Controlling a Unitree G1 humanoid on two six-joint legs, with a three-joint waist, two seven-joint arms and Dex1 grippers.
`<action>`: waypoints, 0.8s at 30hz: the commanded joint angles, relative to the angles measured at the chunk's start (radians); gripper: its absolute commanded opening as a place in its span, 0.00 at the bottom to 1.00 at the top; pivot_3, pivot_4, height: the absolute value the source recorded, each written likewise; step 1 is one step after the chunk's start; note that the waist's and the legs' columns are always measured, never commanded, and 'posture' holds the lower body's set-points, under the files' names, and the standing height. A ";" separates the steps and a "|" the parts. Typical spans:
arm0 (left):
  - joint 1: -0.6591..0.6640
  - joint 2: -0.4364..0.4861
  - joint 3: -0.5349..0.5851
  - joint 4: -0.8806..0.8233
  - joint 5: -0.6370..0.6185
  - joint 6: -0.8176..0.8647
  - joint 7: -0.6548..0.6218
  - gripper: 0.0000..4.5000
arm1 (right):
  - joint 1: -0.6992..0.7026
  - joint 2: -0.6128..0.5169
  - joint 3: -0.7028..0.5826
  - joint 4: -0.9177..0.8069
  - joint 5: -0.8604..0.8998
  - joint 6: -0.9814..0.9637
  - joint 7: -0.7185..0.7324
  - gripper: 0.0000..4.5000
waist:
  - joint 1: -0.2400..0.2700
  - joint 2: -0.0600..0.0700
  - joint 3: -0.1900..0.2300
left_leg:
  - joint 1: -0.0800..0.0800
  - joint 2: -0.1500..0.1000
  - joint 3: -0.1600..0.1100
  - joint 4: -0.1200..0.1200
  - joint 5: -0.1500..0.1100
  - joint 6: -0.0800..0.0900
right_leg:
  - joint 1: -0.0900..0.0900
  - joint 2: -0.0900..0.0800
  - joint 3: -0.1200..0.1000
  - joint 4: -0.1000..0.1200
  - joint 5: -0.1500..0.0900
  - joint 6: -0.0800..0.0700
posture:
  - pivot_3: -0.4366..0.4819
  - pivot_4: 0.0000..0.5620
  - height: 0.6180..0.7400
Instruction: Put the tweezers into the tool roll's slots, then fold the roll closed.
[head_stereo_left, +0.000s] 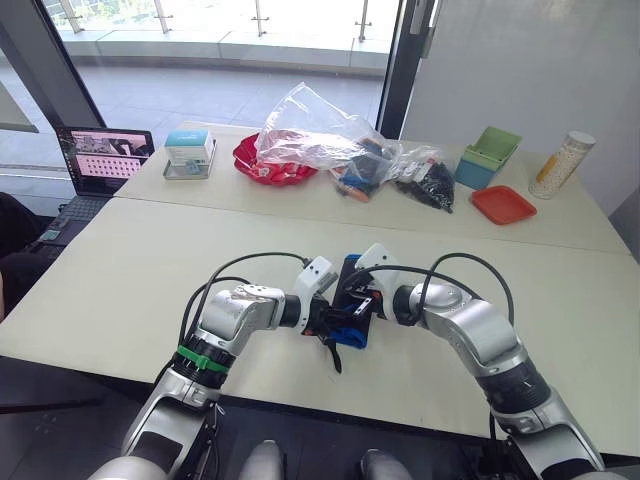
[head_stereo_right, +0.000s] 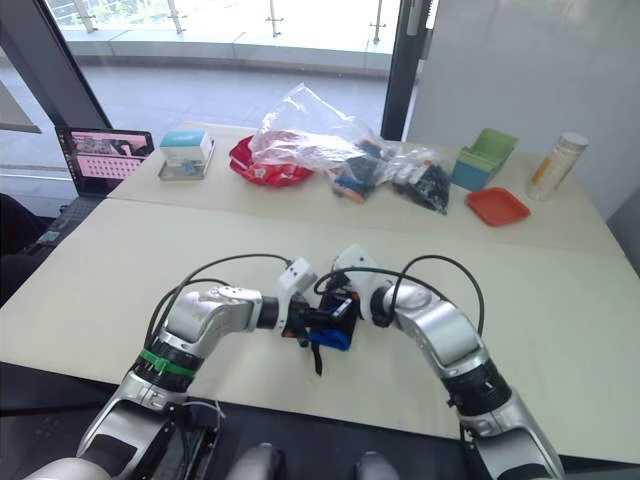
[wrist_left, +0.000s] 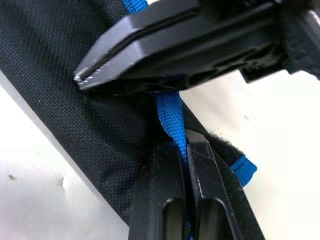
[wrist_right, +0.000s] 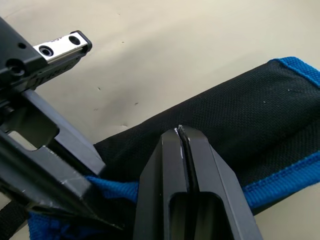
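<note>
Inward – both claws (head_stereo_left: 340, 318) on roll (head_stereo_left: 352, 330)

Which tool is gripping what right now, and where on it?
The left tool is shut on the black fabric tool roll, pinching its bright blue edging. The right tool is shut and presses on the roll's black fabric.

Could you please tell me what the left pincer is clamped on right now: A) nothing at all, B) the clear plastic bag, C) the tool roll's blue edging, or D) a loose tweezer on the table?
C: in the left wrist view the left pincer has its fingers closed on the bright blue edging of the black tool roll, with the right pincer close beside it.
</note>
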 joint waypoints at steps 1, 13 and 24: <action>0.034 0.027 -0.045 0.042 0.064 0.019 0.043 0.00 | 0.022 -0.044 0.031 0.125 -0.045 0.059 0.016 0.00 | -0.001 0.000 0.000 | 0.000 0.000 0.000 0.000 0.000 0.000 | 0.000 0.000 0.000 0.000 0.000 0.000 | 0.48 0.27 0.86; 0.024 0.189 0.052 -0.107 -0.057 0.041 -0.103 0.69 | 0.064 -0.019 -0.003 0.152 -0.033 0.014 0.026 0.00 | -0.016 0.000 0.000 | 0.001 0.002 0.000 0.000 0.000 0.000 | 0.000 0.001 0.000 0.000 0.000 0.000 | 0.48 0.27 0.86; 0.029 0.193 0.140 -0.007 -0.080 -0.338 -0.318 0.57 | 0.093 0.016 -0.047 0.138 -0.031 -0.005 0.016 0.00 | -0.010 0.000 0.000 | -0.003 0.002 0.000 -0.001 0.000 0.000 | -0.003 0.001 0.000 -0.002 0.000 0.000 | 0.48 0.27 0.86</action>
